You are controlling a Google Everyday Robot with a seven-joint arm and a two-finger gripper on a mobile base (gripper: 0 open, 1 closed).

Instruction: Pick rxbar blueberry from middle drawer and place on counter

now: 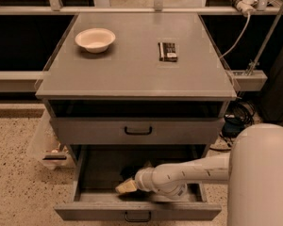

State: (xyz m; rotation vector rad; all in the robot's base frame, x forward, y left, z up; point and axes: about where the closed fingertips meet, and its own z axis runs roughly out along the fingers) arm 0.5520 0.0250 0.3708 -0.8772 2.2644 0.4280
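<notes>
- Now the middle drawer (137, 212) stands open at the bottom centre of the frame, under a shut taller-fronted drawer (179, 132).
- From the lower right the white arm (193, 172) reaches in; its end effector (126, 187) sits inside, left of centre. It is released.
- Just behind it lies a dim dark shape, seemingly the rxbar blueberry (129, 172).
- Higher up, the worktop (132, 74) carries a white bowl (95, 39) and a black-brown bar (167, 51).

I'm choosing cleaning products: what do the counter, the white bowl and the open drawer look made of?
Counter: probably painted metal or laminate, matte grey, no glare. White bowl: perhaps paper or plastic, dull finish, thin rim. Open drawer: likely painted sheet metal, thin grey walls. The gripper sits inside that drawer.
</notes>
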